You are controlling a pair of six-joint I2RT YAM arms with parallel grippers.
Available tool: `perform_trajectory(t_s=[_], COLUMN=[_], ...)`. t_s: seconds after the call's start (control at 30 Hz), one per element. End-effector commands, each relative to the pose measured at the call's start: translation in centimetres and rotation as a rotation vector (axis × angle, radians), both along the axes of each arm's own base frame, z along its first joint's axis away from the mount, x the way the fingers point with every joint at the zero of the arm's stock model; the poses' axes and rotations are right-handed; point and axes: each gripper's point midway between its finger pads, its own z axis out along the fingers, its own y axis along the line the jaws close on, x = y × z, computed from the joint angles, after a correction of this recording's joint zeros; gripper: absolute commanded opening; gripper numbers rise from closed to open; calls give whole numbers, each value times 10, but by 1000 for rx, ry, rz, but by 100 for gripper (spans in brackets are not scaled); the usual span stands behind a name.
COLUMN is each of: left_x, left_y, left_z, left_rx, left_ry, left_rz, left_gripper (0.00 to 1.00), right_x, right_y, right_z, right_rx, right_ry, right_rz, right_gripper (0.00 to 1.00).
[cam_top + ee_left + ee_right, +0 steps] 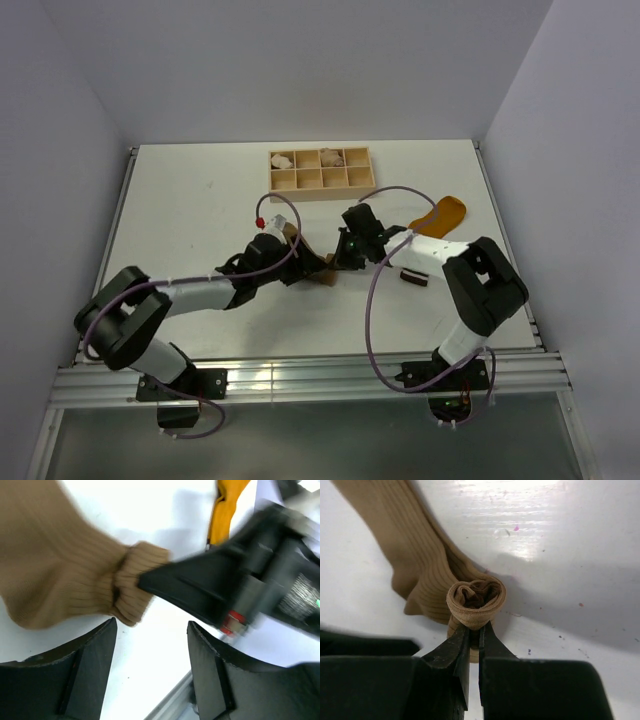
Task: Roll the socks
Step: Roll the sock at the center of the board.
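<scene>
View from top: tan sock (324, 276) sits between left claw (298, 266) and right claw (338, 260), orange sock (440, 213) well apart at far right, untouched. Left wrist: left claw open and empty, just near of the tan sock's bunched end. Right wrist: right claw clamped on the rolled end's rim; I'd hold that pinch tight and pin the loose leg with the left before turning more.
</scene>
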Motion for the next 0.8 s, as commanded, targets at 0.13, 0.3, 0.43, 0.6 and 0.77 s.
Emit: perform_trajectory(t_s=[0.13,0.3,0.43,0.6,0.77], left_x=[4,-12,-13,-8,-9], left_y=[13,-9,-15,-22,-34], left_z=[36,28,16,14,18], left_rx=[284,300,377,470,525], left_ry=[-364,-425,-442,-511,-601], left_rz=[30,-27,-3,34,35], left_gripper=[61,58,60,62,62], right_x=[-4,-1,-4,-5,-3], right_y=[-22,-16,-16,-11,-7], right_z=[-16,-17,-19,-18,-14], right_rx=[-283,-313,-348,-349,-355], right_ry=[94,138,168,182,188], right_rz=[112,139,149,162,168], right_gripper=[0,0,0,0,0])
